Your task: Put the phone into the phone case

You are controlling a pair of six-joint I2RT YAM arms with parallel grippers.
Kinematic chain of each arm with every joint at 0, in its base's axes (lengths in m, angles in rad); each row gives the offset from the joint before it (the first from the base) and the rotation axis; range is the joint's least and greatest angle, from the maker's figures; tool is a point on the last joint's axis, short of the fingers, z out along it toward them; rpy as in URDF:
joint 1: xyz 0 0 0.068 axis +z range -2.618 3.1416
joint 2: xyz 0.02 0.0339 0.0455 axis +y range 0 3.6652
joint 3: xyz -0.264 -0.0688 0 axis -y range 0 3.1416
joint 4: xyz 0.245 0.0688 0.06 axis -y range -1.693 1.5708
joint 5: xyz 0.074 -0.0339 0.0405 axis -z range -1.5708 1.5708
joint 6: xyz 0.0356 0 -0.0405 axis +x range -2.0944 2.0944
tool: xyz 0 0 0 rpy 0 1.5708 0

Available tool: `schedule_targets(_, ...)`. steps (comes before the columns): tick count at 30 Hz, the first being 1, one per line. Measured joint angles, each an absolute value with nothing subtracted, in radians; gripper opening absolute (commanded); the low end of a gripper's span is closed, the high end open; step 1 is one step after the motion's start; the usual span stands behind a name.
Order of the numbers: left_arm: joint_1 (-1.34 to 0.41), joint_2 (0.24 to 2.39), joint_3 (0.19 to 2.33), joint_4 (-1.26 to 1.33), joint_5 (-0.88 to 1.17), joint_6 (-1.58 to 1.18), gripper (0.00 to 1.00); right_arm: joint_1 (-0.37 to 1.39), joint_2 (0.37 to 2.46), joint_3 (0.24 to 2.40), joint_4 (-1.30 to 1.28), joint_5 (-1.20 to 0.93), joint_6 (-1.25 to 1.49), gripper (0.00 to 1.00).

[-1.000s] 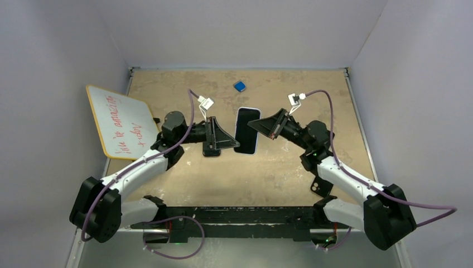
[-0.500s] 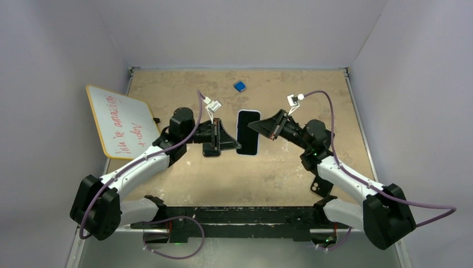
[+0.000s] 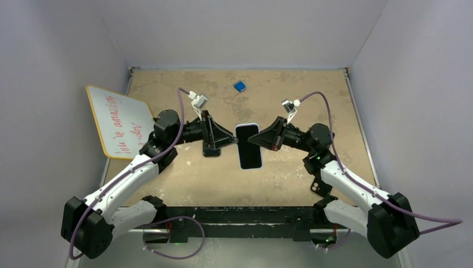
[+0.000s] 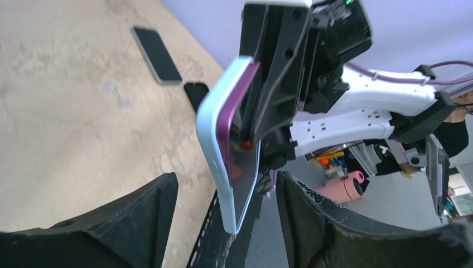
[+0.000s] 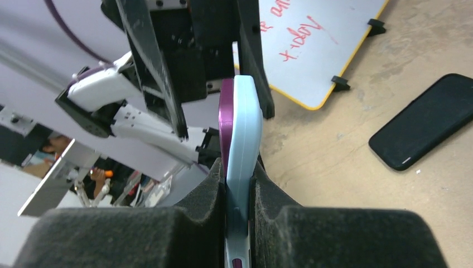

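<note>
A purple phone (image 4: pixel 241 95) lies partly in a pale blue phone case (image 3: pixel 249 146). Its purple edge stands out of the case (image 5: pixel 247 128) along one side. The pair hangs above the middle of the table. My right gripper (image 5: pixel 237 184) is shut on the case's right edge, with both foam pads pressed flat on it. From the left, my left gripper (image 4: pixel 226 187) is open. Its fingers (image 4: pixel 159 195) stand on either side of the case's end (image 4: pixel 226 184) without touching it. In the top view the left gripper (image 3: pixel 228 139) and right gripper (image 3: pixel 255 139) face each other across the phone.
A black slab (image 3: pixel 211 151), perhaps another case, lies under the left gripper and shows again as the slab (image 5: pixel 426 120) on the right. A whiteboard (image 3: pixel 120 120) leans at the left. A small blue object (image 3: pixel 240 86) sits at the back. A second phone (image 4: pixel 157 54) and a black case (image 3: pixel 319 187) lie by the right arm.
The left gripper has opened wider. The right gripper has carried the phone and case a little nearer the arms' bases.
</note>
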State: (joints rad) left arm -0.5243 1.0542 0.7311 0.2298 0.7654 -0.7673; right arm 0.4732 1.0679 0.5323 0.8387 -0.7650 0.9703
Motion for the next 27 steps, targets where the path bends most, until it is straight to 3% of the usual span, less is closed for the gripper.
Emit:
schedule_targets(9, -0.517, 1.072, 0.731, 0.393, 0.79, -0.846, 0.56, 0.476, 1.026, 0.521, 0.843, -0.876, 0.952, 0.08)
schedule_targets(11, -0.517, 1.094, 0.731, 0.415, 0.808, -0.86, 0.46, 0.476, 1.026, 0.521, 0.844, -0.883, 0.953, 0.08)
schedule_targets(15, -0.517, 1.114, 0.73, 0.443, 0.827, -0.884, 0.11, 0.476, 1.028, 0.521, 0.846, -0.885, 0.953, 0.09)
schedule_targets(17, -0.517, 1.114, 0.729, 0.461, 0.835, -0.879, 0.0, 0.476, 1.033, 0.519, 0.846, -0.886, 0.956, 0.17)
schedule_targets(20, -0.517, 1.111, 0.728, 0.45, 0.823, -0.857, 0.0, 0.476, 1.039, 0.519, 0.847, -0.88, 0.955, 0.32)
schedule_targets(27, -0.517, 1.104, 0.728, 0.344, 0.785, -0.743, 0.0, 0.476, 1.058, 0.523, 0.775, -0.85, 0.959, 0.51)
